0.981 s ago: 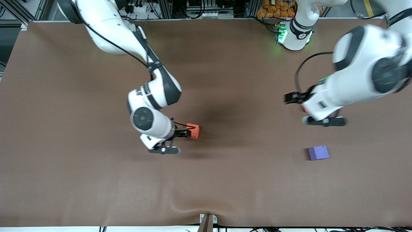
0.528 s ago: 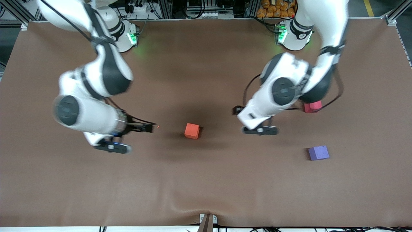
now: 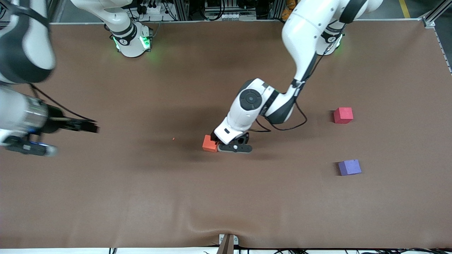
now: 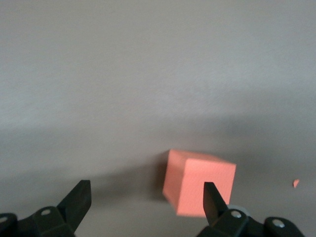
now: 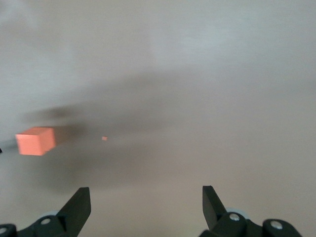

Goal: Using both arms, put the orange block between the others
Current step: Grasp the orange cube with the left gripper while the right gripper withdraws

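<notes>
The orange block [image 3: 209,144] rests on the brown table near its middle. My left gripper [image 3: 216,141] is well above it, open, the block not yet between the jaws. In the left wrist view the orange block [image 4: 193,186] sits close to one fingertip [image 4: 211,196] of the left gripper [image 4: 146,190], not gripped. My right gripper [image 3: 76,140] hangs open and empty over the right arm's end of the table; from the right gripper [image 5: 145,192] the orange block [image 5: 34,140] shows far off. The red-pink cube [image 3: 343,115] and purple cube [image 3: 349,167] lie toward the left arm's end.
A tiny orange crumb [image 3: 173,138] lies on the table [image 3: 226,197] between the orange block and the right gripper. Bare cloth lies between the red-pink and purple cubes. The cloth ripples near the front edge [image 3: 197,225].
The right gripper has drawn away from the orange block toward its own end of the table. The left arm has swung from beside the red-pink cube over to the orange block.
</notes>
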Action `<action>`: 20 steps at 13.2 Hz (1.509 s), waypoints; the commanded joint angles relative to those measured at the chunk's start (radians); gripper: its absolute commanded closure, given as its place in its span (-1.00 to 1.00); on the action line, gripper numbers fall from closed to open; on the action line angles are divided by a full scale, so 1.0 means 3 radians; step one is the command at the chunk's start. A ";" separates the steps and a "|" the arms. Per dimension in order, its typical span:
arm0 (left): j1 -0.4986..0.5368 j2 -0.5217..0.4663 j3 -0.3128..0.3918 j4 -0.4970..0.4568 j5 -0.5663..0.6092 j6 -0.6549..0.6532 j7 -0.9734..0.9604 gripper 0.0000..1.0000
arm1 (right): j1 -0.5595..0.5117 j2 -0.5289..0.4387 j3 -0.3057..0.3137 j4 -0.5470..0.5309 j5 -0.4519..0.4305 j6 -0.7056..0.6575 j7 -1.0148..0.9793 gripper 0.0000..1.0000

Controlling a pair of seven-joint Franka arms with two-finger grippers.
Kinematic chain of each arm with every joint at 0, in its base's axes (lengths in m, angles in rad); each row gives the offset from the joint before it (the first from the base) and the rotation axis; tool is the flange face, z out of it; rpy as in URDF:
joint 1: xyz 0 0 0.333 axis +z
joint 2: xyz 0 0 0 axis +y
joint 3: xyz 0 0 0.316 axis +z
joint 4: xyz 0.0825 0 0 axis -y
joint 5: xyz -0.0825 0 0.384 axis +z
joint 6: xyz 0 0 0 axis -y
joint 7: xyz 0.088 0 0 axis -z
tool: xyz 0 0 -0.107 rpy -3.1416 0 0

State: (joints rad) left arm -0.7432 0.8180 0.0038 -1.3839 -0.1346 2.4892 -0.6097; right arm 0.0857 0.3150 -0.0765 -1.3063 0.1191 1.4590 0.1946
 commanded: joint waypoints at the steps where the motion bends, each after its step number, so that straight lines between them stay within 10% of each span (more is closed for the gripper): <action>1: -0.0344 0.0152 0.0319 0.0129 0.0019 0.0220 -0.0059 -1.00 | -0.0045 -0.0318 0.0071 -0.0171 -0.0324 -0.0210 -0.0213 -1.00; 12: -0.1051 0.0561 0.0984 0.0144 0.0035 0.0651 -0.0432 -1.00 | -0.0102 -0.0493 0.0081 -0.0248 -0.0305 -0.0507 -0.0373 -1.00; 13: -0.1051 0.0561 0.0984 0.0149 0.0030 0.0651 -0.0442 -0.74 | -0.0091 -0.0482 0.0081 -0.0217 -0.0300 -0.0497 -0.0378 -1.00; 16: -0.1051 0.0556 0.0979 0.0144 0.0029 0.0651 -0.0835 1.00 | -0.0015 -0.0477 0.0081 -0.0207 -0.0279 -0.0486 -0.0373 -1.00; 20: -0.1010 0.0337 0.1035 0.0032 0.0029 0.0458 -0.1229 1.00 | -0.0004 -0.0457 0.0076 -0.0207 -0.0284 -0.0476 -0.0378 -1.00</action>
State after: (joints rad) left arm -1.0446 0.9613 0.2850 -1.3529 -0.1345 2.6701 -0.9196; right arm 0.0821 0.1909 -0.0537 -1.3602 0.0354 1.3159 0.0896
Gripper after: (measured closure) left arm 0.423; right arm 0.000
